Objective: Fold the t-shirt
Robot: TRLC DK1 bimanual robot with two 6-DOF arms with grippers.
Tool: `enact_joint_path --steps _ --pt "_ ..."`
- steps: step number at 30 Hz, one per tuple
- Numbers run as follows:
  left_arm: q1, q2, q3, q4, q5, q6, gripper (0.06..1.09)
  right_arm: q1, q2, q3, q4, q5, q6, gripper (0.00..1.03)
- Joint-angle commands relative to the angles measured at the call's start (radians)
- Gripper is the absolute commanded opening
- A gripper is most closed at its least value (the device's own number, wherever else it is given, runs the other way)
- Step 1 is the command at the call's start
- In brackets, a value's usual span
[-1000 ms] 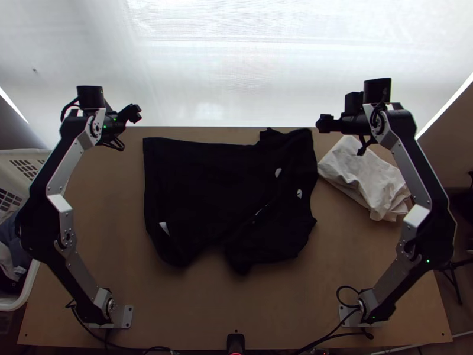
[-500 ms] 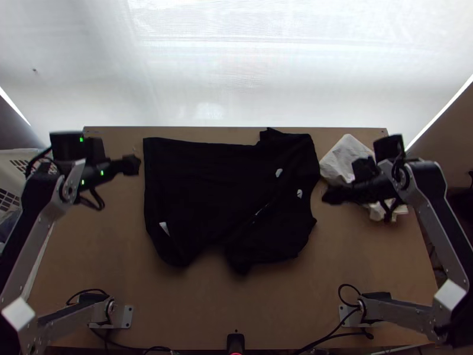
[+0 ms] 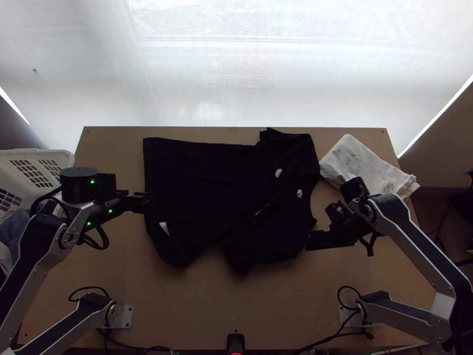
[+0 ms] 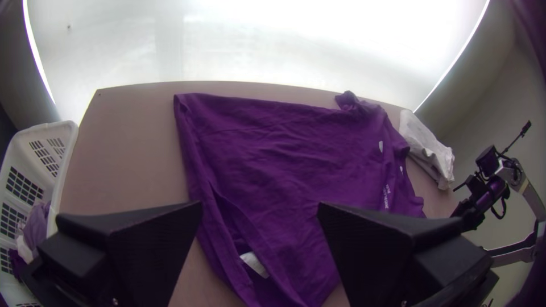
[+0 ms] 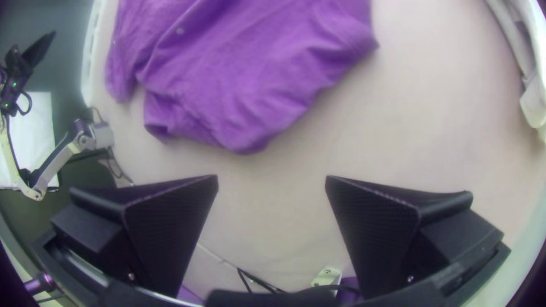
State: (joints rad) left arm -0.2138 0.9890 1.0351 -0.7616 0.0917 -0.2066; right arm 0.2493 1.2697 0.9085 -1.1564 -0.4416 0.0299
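"T-shirt (image 3: 219,189), where does it lie?"

"Mid-frame in the top view, broadly spread on the wooden table (image 3: 177,307), rumpled toward the right, with small white patches on it"

"And around it?"

"A crumpled white cloth (image 3: 360,163) at the upper right, near the shirt's right side; the right arm's wrist covers its lower corner. A white plastic basket (image 3: 38,154) stands at the left edge of the frame, with clothes (image 3: 13,234) inside. Cables (image 3: 349,291) curl by the arm bases at lower left and lower right"

"What about the left gripper (image 3: 147,203)?"

"Over the shirt's left edge. Its fingers (image 4: 151,244) are parted wide, and shirt fabric shows through the gap; whether they touch it, I can't tell"

"The right gripper (image 3: 310,240)?"

"Down at the shirt's lower right edge in the top view. Those fingers (image 5: 162,227) are spread wide too, released, with bare tabletop seen between them. Contact with the shirt's edge, none"
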Motion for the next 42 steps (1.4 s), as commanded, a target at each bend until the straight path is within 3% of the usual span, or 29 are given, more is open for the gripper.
enact_joint_path --steps 1,10,16,18,22,24,27,32,36,42 --pt "-0.033 -0.023 -0.024 -0.008 -0.026 -0.033 1.04 0.13 0.039 -0.072 0.049 -0.048 0.01 0.87" --pt "-0.019 -0.027 -0.03 -0.005 -0.038 -0.039 1.04 0.156 0.206 -0.057 0.192 -0.048 0.013 0.87" --pt "-0.006 -0.024 -0.018 -0.007 -0.04 -0.034 1.04 0.205 0.252 -0.057 0.241 -0.049 0.022 0.8" --pt "-0.004 -0.019 -0.01 -0.007 -0.04 -0.034 1.04 0.206 0.254 -0.065 0.277 -0.049 0.024 0.71" --pt "0.004 -0.013 -0.01 -0.002 -0.04 -0.033 1.04 0.229 0.261 -0.066 0.311 -0.046 0.033 0.66" --pt "0.007 -0.015 -0.012 -0.005 -0.04 -0.031 1.04 0.226 0.258 -0.074 0.354 -0.034 0.034 0.52" --pt "0.014 -0.027 -0.012 -0.015 -0.04 -0.027 1.04 0.217 0.258 -0.088 0.394 -0.019 0.033 0.46" --pt "0.044 -0.052 -0.017 -0.038 -0.04 -0.004 1.04 0.209 0.235 -0.112 0.449 0.027 0.007 0.2" --pt "0.045 -0.073 -0.007 -0.073 -0.038 0.009 1.04 0.163 0.157 -0.123 0.443 0.063 -0.024 0.17" --pt "-0.041 -0.122 -0.107 -0.123 -0.033 0.041 1.04 -0.007 0.109 -0.092 0.431 0.081 -0.068 0.06"
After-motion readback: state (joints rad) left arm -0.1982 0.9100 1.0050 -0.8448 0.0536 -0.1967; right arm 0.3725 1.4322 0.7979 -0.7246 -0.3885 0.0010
